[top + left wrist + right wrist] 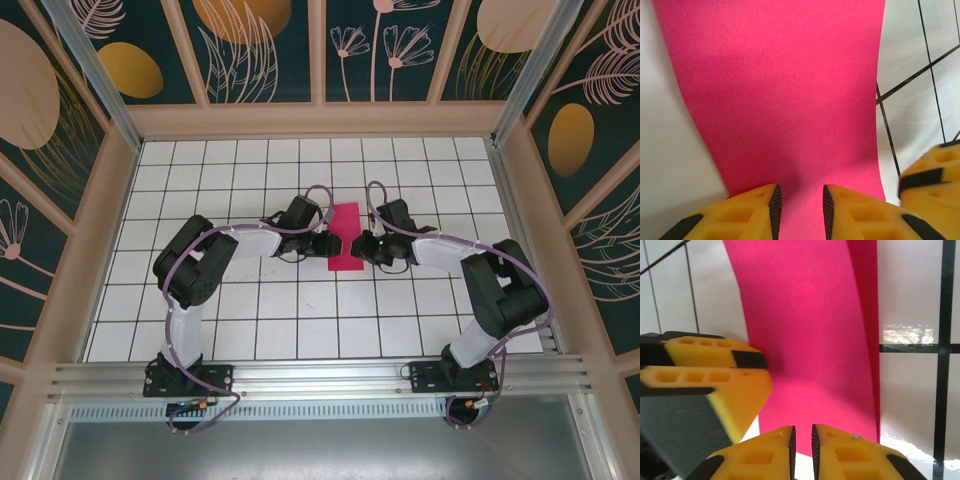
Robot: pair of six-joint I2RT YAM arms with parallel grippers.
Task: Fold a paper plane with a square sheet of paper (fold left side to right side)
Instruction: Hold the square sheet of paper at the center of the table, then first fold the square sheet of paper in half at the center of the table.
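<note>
The square sheet of paper (pixel 348 225) is magenta-pink and lies on the tiled floor as a narrow doubled strip; a darker layer edge (pixel 869 315) runs along its right side. No paper plane shape is in view. My left gripper (pixel 330 244) rests at the strip's near left edge. In the left wrist view the left gripper (pixel 801 210) hovers over the paper (pixel 785 90) with its jaws moderately apart and nothing between them. My right gripper (pixel 360 248) is at the near right edge. Seen from the right wrist, the right gripper (pixel 802 450) has a narrow slit over the paper's (pixel 805 330) near edge.
White tiled floor (pixel 250 300) with dark grout lines surrounds the paper. Wooden-framed patterned walls (pixel 320 115) enclose it. The two grippers nearly touch: the left one's yellow fingers (pixel 715 375) crowd the right wrist view, and a right finger (pixel 932 182) shows in the left wrist view.
</note>
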